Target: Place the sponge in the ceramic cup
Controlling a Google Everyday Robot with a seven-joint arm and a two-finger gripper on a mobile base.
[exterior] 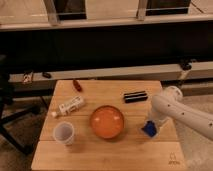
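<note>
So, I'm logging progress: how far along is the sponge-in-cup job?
Nothing finished: the ceramic cup stands empty at the left of the table. In hand: the gripper holds the blue sponge just off the table on the right. Left: carrying it past the orange bowl into the cup.

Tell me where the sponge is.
In the camera view, the sponge is held up near the right edge of the table, right of the orange bowl, in the gripper.

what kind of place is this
Likely an office or lab test area: a small wooden table, a chair base beside it, a long ledge behind. The pincer holds the sponge near the table's right edge.
</note>
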